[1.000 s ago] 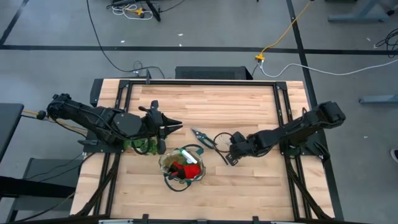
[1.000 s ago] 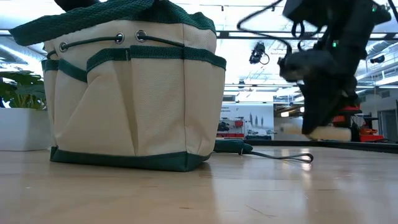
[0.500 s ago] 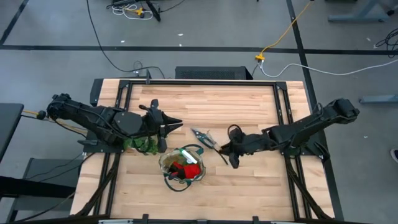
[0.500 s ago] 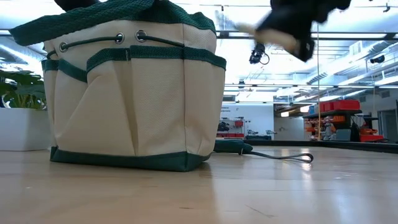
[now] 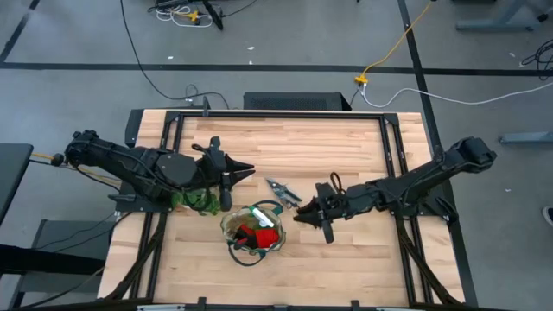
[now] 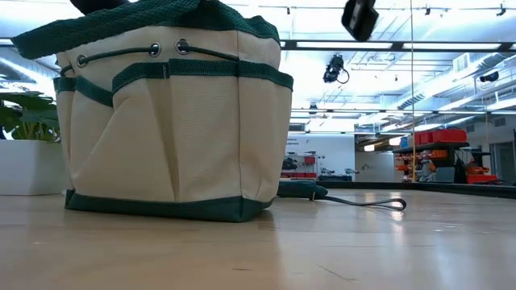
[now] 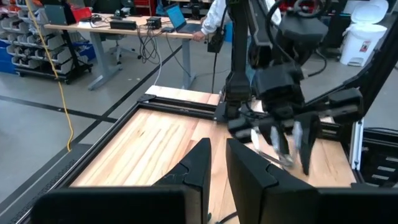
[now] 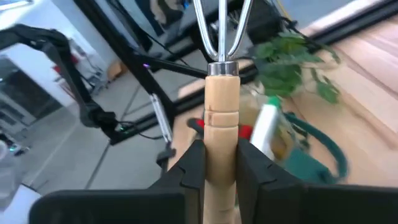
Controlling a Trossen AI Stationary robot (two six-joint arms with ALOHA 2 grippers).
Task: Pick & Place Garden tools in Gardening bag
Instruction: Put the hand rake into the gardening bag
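Note:
The beige gardening bag (image 5: 251, 230) with green trim stands at the table's middle near side and fills the left of the low view (image 6: 169, 113). It holds red gloves (image 5: 262, 234) and the spray bottle (image 8: 266, 127). My right gripper (image 5: 309, 213) is just right of the bag and above the table, shut on a wooden-handled hand rake (image 8: 221, 93). The pruning shears (image 5: 282, 189) lie flat on the table beyond the bag. My left gripper (image 5: 232, 179) is shut and empty, left of the shears. I see only one rake. My right gripper pinches the rake's wooden handle (image 8: 221, 134) between its two fingers, below the metal collar. The handle lies across the fingers and the metal tines (image 8: 221, 25) stick out to one side of them. The rake is lifted clear of the table.
A leafy plant in a white pot stands by my left gripper, left of the bag. The bag's green loop handle (image 5: 244, 257) hangs out on the near side. Bare wood lies to the right and near side of the bag.
My right gripper has risen well above the table with the rake and gone toward the table's left, toward the bag. The rake has been lifted clear of the table.

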